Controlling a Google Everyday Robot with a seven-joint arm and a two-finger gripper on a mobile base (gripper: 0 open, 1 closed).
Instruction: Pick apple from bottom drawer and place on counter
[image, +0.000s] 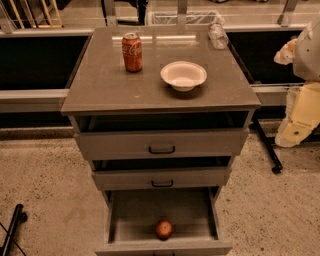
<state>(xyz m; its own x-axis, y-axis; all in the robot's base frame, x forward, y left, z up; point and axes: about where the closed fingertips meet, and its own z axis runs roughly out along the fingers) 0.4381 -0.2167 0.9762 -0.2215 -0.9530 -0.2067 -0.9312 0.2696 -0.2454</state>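
Note:
The apple (163, 229) is small, round and red-orange. It lies near the front middle of the bottom drawer (125, 220), which is pulled out and open. The counter (100, 85) is the flat grey-brown top of the cabinet. My arm (304, 112) stands at the right edge of the view, beside the cabinet. My gripper (285, 51) is up at the far right, level with the counter's front right part. It is well away from the apple and from the drawer, and nothing shows in it.
A red soda can (132, 52) stands on the counter at the back left. A white bowl (183, 75) sits at the middle right, and a clear bottle (218, 35) lies at the back right corner. The two upper drawers (161, 144) are partly open. A dark stand leg (265, 145) is on the floor at the right.

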